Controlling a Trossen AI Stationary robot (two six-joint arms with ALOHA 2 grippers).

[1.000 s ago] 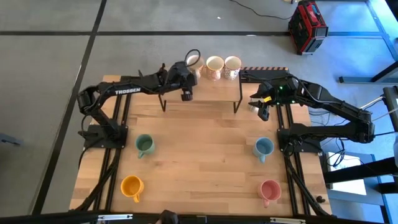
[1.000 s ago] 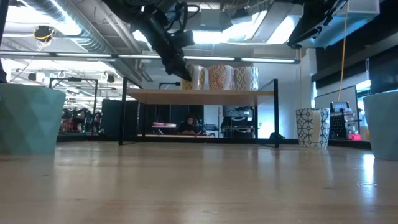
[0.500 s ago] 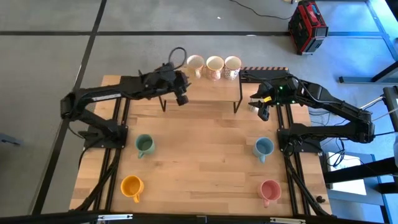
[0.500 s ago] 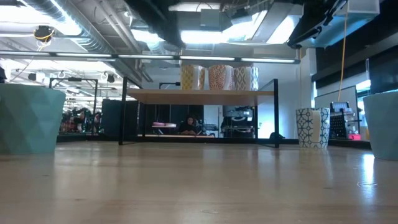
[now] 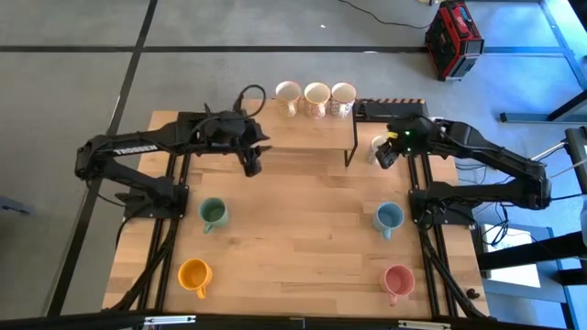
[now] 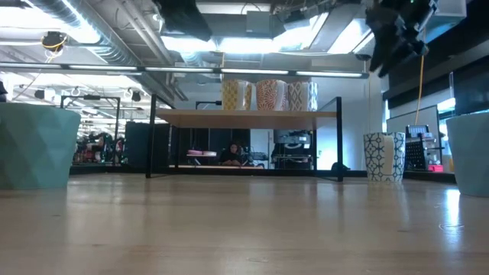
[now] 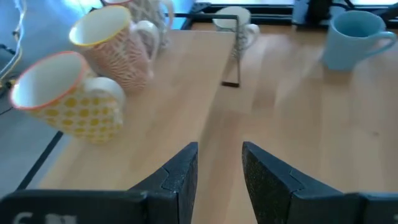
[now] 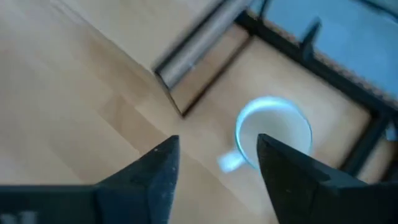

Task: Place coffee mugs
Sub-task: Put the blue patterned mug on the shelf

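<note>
My right pincer (image 5: 386, 156) hovers, fingers apart, above the white mug (image 8: 273, 132) beside the shelf (image 5: 312, 133); next I descend and grasp it.

The left gripper (image 5: 252, 169) pulled back from the yellow-patterned mug (image 5: 287, 93), which it left on the shelf (image 5: 312, 133) beside 2 other mugs, and ended up off the shelf's front edge with its fingers apart and empty. The right gripper (image 5: 383, 156) shifted toward the white mug (image 5: 376, 145) beside the shelf leg and spread wider above it.
</note>
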